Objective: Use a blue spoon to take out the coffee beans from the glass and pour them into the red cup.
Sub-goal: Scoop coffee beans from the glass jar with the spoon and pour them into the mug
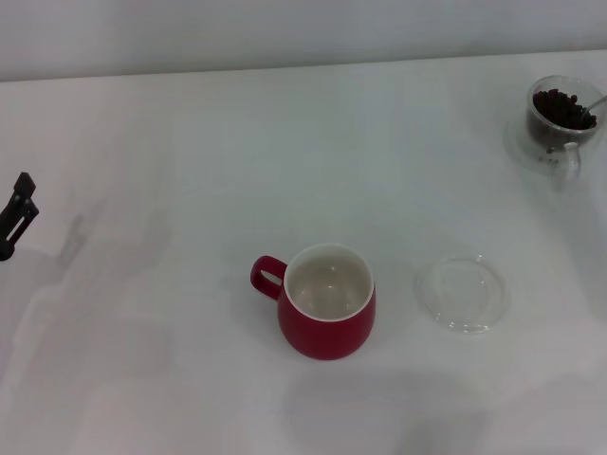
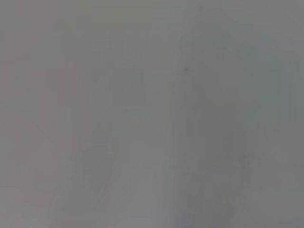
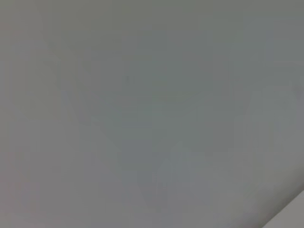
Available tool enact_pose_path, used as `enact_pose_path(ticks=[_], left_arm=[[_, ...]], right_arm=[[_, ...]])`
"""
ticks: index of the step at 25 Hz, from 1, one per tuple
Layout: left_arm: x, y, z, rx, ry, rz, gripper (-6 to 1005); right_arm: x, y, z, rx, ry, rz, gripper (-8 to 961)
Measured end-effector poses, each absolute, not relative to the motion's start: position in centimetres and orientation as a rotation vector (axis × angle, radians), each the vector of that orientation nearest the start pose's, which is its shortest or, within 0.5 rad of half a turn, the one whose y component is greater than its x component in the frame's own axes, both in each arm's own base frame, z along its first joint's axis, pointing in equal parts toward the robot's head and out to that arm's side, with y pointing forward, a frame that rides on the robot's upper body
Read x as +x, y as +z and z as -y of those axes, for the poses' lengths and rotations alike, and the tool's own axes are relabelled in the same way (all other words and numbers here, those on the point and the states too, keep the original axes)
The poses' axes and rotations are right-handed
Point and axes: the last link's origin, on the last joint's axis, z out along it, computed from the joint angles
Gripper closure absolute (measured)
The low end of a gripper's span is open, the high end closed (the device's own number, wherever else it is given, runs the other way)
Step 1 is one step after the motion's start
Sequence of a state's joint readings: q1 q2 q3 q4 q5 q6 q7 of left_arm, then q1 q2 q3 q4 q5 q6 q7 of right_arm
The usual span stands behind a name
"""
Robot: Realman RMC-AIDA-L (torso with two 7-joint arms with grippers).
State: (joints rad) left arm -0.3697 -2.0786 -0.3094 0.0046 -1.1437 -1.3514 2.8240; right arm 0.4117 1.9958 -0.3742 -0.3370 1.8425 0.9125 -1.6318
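A: Head view first. What lies around on the white bench?

B: A flat shallow clear glass dish sits just beside the rounded deep-red ceramic mug with the white inside, on its right, apart from it. Nothing stands between them.

A: And the mug?

B: Near the middle of the front half of the bench, upright, loop handle turned to the left, its white inside bare.

A: The beans?

B: The small dark brown coffee beans are heaped in the small clear glass cup with a side handle at the far right corner of the bench. A thin metal spoon neck pokes out of the beans toward the right edge; the handle is cut off there, so its colour cannot be told.

A: The grippers?

B: Only a black piece of the left gripper shows at the left edge, above the bench; whether its fingers are spread I cannot tell, and it carries nothing visible. The right gripper is out of sight. Both wrist views show only a plain grey blur.
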Motion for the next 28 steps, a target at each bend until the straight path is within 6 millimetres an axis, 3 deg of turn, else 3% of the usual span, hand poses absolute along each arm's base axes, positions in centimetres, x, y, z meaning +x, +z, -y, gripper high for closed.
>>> enact_pose_path(ticks=[28], left_arm=[[-34.44, -1.48, -28.92, -1.769, -0.739, 0.502, 138]], right_arm=[[41.94, 8.86, -33.50, -1.062, 1.154, -1.464, 809]])
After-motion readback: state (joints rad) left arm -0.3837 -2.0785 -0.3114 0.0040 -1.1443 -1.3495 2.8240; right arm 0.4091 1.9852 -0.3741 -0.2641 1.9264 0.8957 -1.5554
